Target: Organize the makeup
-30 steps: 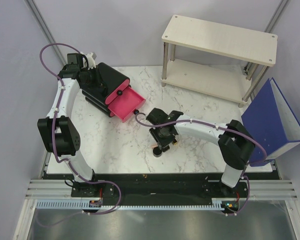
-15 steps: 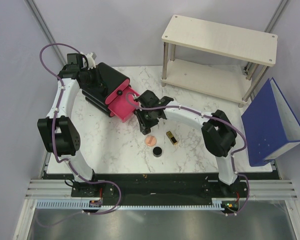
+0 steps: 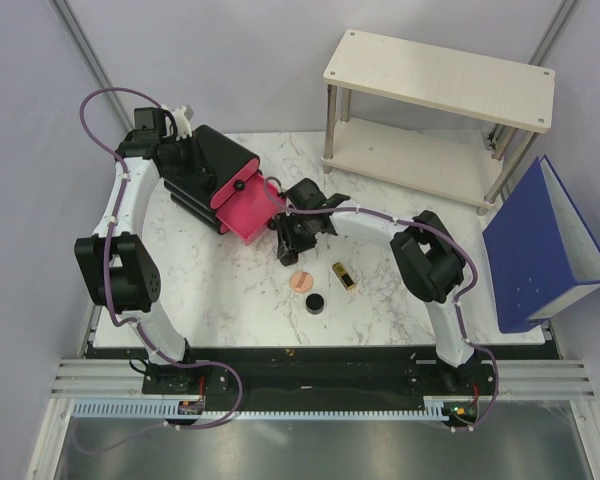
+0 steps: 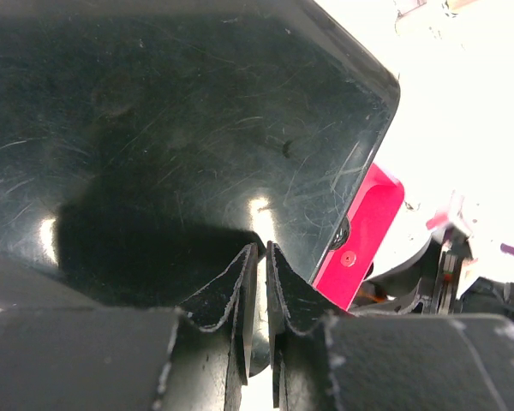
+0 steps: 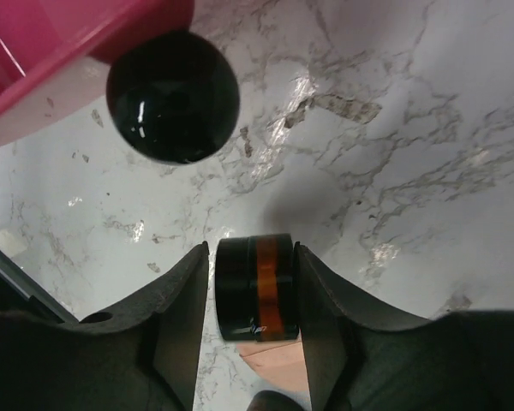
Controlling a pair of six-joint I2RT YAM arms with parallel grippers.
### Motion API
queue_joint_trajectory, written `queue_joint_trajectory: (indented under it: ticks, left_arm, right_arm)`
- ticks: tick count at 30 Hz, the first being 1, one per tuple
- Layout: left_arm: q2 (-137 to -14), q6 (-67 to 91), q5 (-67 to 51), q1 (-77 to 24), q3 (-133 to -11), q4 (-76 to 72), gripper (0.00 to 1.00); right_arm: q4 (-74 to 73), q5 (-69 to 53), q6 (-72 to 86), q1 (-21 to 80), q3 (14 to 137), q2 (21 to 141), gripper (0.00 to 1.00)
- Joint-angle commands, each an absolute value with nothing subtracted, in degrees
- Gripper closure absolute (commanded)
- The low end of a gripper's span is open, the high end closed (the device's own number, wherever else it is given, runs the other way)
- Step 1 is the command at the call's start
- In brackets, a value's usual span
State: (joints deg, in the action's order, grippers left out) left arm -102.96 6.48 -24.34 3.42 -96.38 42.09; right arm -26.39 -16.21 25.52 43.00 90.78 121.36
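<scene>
My right gripper (image 3: 288, 245) has its fingers around a small round black compact with an orange band (image 5: 257, 291). It holds the compact just above the marble, beside the open pink drawer (image 3: 248, 212) of the black box (image 3: 215, 160). The drawer's black knob (image 5: 173, 96) is straight ahead of my right gripper (image 5: 253, 287). On the table lie a peach compact (image 3: 300, 282), a black compact (image 3: 315, 301) and a gold-and-black lipstick (image 3: 343, 276). My left gripper (image 3: 183, 160) is shut and empty, pressed against the box's glossy top (image 4: 197, 128); it shows in the left wrist view (image 4: 261, 257).
A light wooden two-tier shelf (image 3: 435, 80) stands at the back right. A blue binder (image 3: 545, 245) stands at the right edge. The pink drawer front (image 4: 364, 227) shows past the box's edge in the left wrist view.
My right gripper has come away from the group of makeup with the black-and-orange compact and moved left and back to the pink drawer. The left arm has not moved.
</scene>
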Motion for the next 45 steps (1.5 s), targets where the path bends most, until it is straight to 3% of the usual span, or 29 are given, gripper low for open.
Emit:
queue_joint_trajectory:
  ticks: [1,7,20,30,34,39,45]
  left_arm:
    - [-107.67,2.9,-19.68,3.43,-91.58,56.69,0.81]
    - [-107.75,2.9,-19.78,3.43,-91.58,56.69,0.81]
    - [-107.4,2.81,-19.77,3.43,-90.62,56.51,0.81]
    - [-107.14,2.81,-20.21,3.43,-90.62,56.43,0.81]
    - [-106.7,2.81,-19.95,3.43,-90.26,56.43,0.81]
    - [-106.7,2.72,-19.95,3.43,-90.26,56.34,0.81]
    - [-106.52,2.72,-19.6,3.34,-90.26,56.42,0.81]
  right_arm:
    - [-23.38,-13.9,25.66,42.8,89.22,121.38,0.41]
    - [-23.38,-11.17,24.61,42.71,87.1,120.76,0.3]
    - [-25.49,-3.78,23.91,42.36,86.66,114.79,0.3]
    - [-23.99,-5.89,25.84,42.36,87.01,117.42,0.53]
    - [-24.26,-5.8,26.8,42.36,86.75,118.04,0.57]
    - [-24.35,-4.49,26.98,42.28,86.13,116.29,0.76]
    - [-25.4,-4.3,27.68,41.31,87.18,111.28,0.78]
